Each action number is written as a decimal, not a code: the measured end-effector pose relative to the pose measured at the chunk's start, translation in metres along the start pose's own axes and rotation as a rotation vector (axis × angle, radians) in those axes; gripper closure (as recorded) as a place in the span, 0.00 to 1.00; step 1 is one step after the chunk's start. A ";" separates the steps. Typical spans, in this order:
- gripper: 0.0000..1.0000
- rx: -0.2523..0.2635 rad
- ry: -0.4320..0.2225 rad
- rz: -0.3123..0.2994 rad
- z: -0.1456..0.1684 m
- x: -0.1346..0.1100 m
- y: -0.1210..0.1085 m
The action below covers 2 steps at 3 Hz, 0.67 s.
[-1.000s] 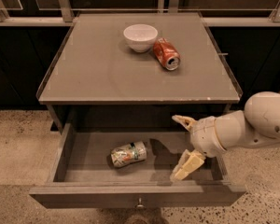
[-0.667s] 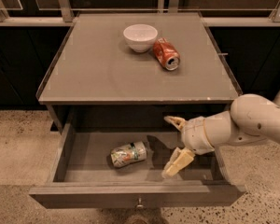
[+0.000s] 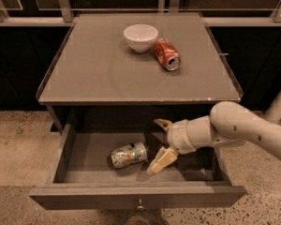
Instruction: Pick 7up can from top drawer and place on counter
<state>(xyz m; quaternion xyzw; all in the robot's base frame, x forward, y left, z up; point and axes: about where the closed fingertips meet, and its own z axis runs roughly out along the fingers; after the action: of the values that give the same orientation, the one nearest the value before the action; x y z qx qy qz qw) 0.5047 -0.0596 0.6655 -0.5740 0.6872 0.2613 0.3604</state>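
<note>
Drawer front: the top drawer [image 3: 84,197] stands pulled out toward me, with its knob [image 3: 140,203] at mid-panel.
Can: the 7up can [image 3: 129,154] lies on its side on the drawer floor, left of centre, dented, touching nothing else.
Can axis: runs roughly across the drawer, left to right, with the right end angled slightly away from me and facing the gripper.
Gripper: the gripper [image 3: 154,146] is down inside the drawer, just beside the can's right end but apart from it. Its fingers are spread wide, one toward the back and one toward the front, with nothing between them.
Key relation: the can lies left of the gripper as I face the drawer, about in line with the gap. My guess is that a short slide leftward would bracket the can's body.
Counter: the counter [image 3: 98,74] is above. A white bowl [image 3: 140,36] and a red-orange can [image 3: 166,54] sit toward its back.
</note>
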 end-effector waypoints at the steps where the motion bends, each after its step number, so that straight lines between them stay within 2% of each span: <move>1: 0.00 0.013 -0.001 0.001 0.003 0.000 -0.004; 2: 0.00 0.034 0.007 0.042 0.001 0.014 0.000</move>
<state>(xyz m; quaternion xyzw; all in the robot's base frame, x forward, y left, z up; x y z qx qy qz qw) 0.5040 -0.0675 0.6542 -0.5540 0.7048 0.2551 0.3623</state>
